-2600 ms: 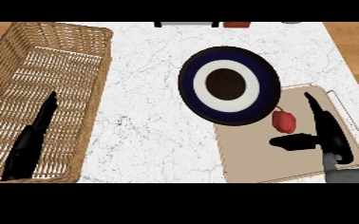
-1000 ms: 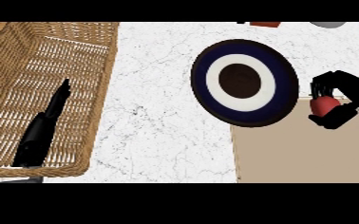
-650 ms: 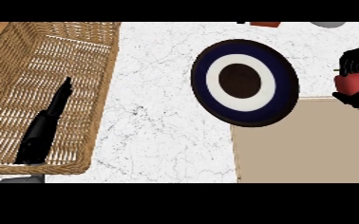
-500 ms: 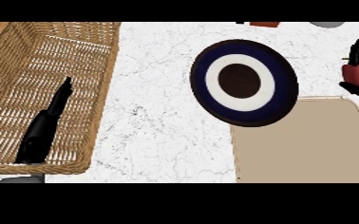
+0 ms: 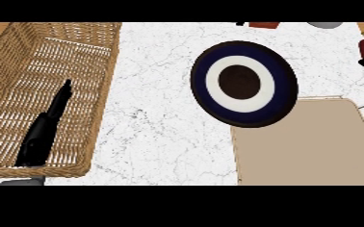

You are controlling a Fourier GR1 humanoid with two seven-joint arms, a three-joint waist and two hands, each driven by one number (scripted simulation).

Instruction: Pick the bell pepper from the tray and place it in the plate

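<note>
In the head view, the left robot hand lies over the wicker basket with fingers straight and close together, holding nothing. Only a dark sliver of the right robot hand shows at the far edge, so its grip cannot be told, nor where the bell pepper is. Right of the left robot hand stretches the white marbled surface, then the dark-rimmed plate overlapping the tan tray.

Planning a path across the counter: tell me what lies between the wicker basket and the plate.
In the head view, only bare white marble counter lies between the wicker basket and the plate; nothing stands on that stretch.
</note>
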